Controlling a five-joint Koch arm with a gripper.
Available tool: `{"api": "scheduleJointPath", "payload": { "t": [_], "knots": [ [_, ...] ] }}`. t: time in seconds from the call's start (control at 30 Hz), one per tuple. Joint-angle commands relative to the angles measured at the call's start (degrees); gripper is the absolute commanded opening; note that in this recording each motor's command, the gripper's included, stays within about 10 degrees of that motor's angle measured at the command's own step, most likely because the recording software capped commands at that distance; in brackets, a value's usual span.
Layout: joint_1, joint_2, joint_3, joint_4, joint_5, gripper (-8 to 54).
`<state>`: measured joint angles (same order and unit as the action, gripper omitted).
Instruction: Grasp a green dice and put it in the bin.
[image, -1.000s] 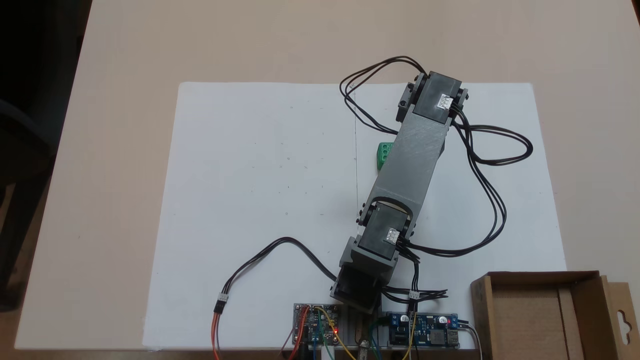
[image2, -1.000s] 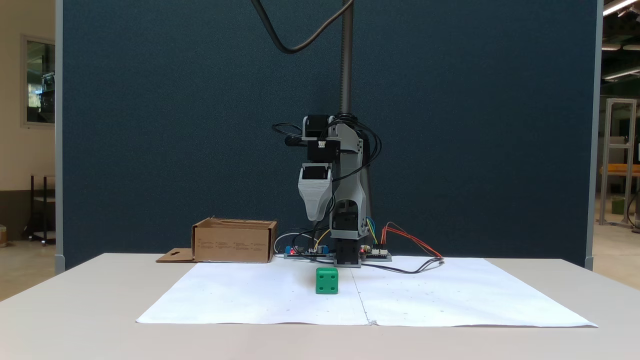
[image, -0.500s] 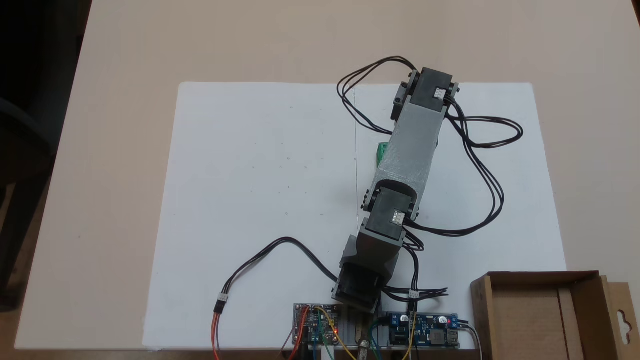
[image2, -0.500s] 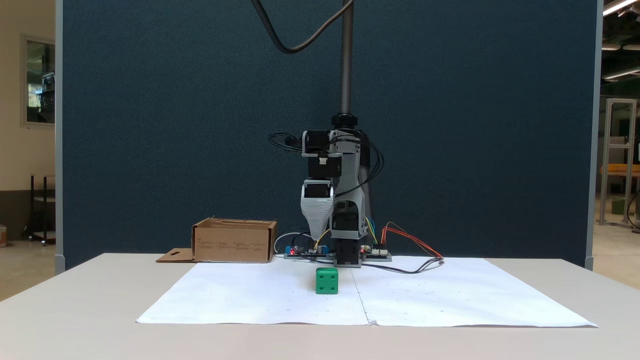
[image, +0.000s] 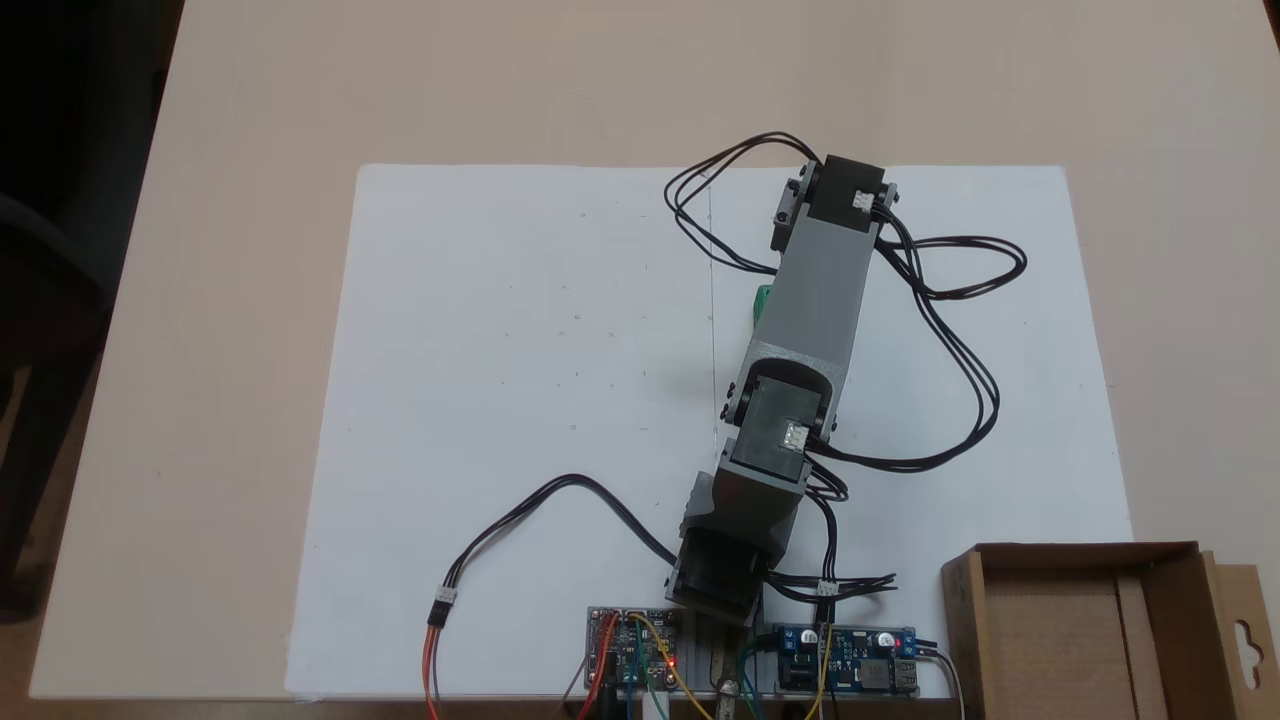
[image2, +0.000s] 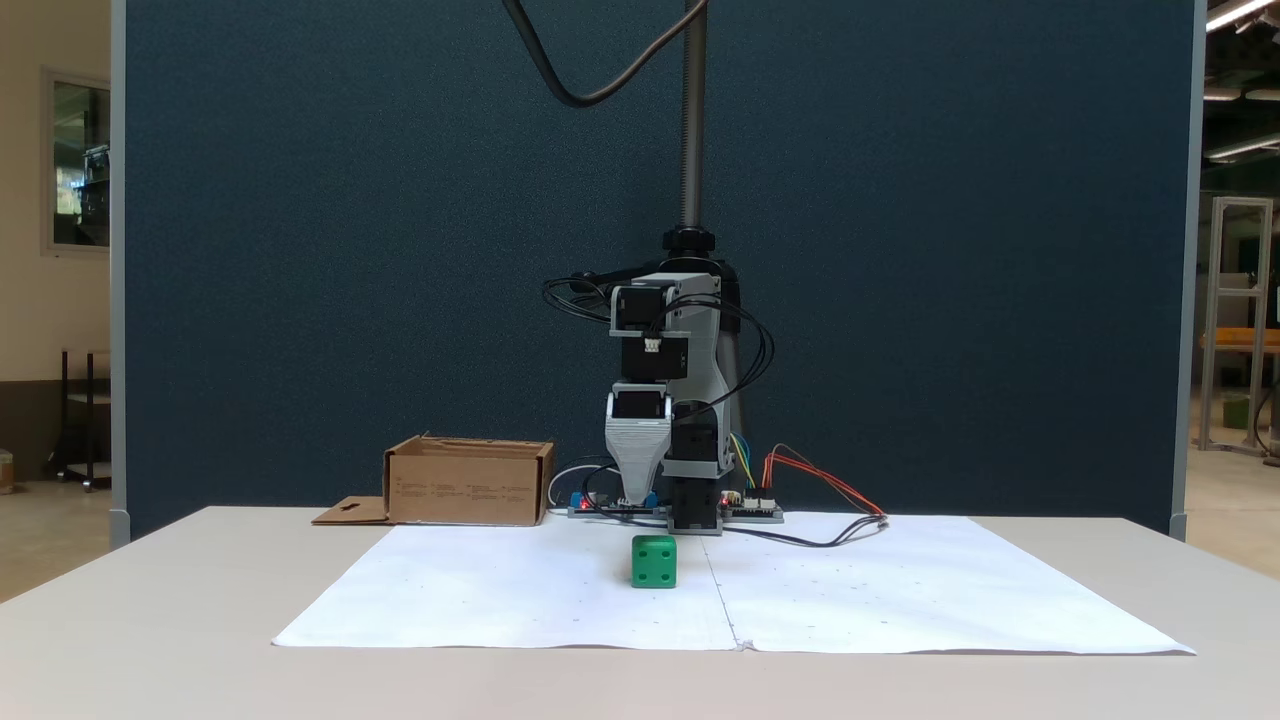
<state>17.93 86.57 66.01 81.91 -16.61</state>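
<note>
Lower than a second earlier, the gripper (image2: 637, 497) had come down toward the green dice (image2: 654, 560), its grey tip hanging above and somewhat behind the dice in a fixed view, not yet touching it. Only one tapered tip showed, so whether the jaws stood apart or together could not be told. The dice itself had not moved: it sat on the white paper sheet (image2: 520, 590) spread over the desk (image2: 150, 640), and from above only a green sliver (image: 762, 303) peeked out beside the grey arm link.

This looked like the approach step, with the grasp not yet made. The next move likely called for settling the jaws around the dice, closing, then lifting.

Well apart from the dice stood the bin (image: 1075, 625), with nothing in the part of it that showed. Nearer the dice than the bin, the circuit boards (image: 850, 670) and looping black cables (image: 960, 330) looked like the only things a carry might snag on
</note>
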Motion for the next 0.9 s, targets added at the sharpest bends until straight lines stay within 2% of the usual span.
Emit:
{"api": "scheduleJointPath", "payload": {
  "t": [0.0, 0.87],
  "knots": [
    [0.53, 1.05, -0.35, -0.44, 2.37, 43.2],
    [-2.64, -2.02, 6.15, -10.28, 8.61, 43.1]
  ]
}}
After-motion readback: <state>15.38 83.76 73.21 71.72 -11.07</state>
